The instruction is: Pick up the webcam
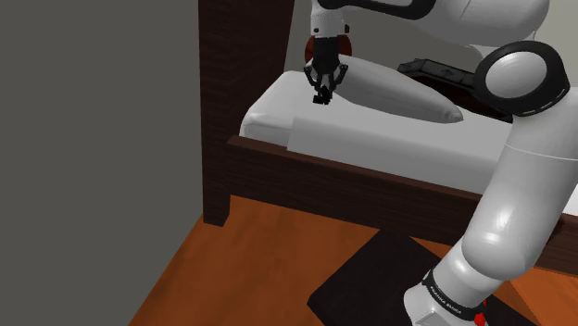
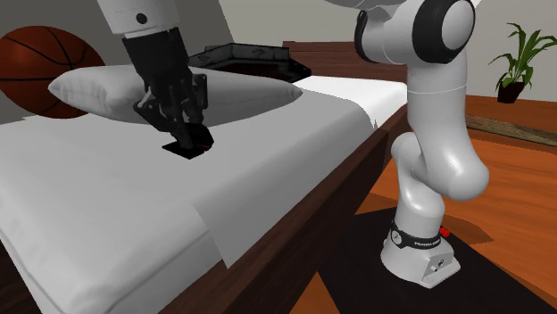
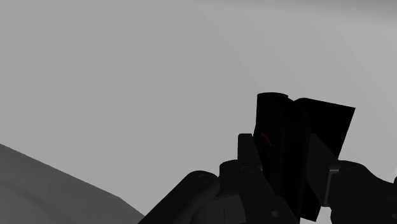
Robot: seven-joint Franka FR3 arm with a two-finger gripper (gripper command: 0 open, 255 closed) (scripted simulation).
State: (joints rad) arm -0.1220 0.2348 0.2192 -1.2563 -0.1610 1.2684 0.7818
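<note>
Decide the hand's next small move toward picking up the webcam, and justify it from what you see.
Probably lift straight up a little. The hand appears shut on the black webcam, which sits between its fingers in the wrist view and looks to be right at the white bed sheet beside the pillow. A short rise would test the grip.

The shoulder view looks down from behind the arm (image 1: 505, 213), toward the head end of the bed (image 1: 370, 139). The second exterior view sits low and near, facing the arm across the bed. The wrist view rides the gripper (image 3: 289, 156), webcam (image 3: 280, 121) up close, bed just beyond. Both exterior views share the pillow (image 1: 398, 88).
</note>
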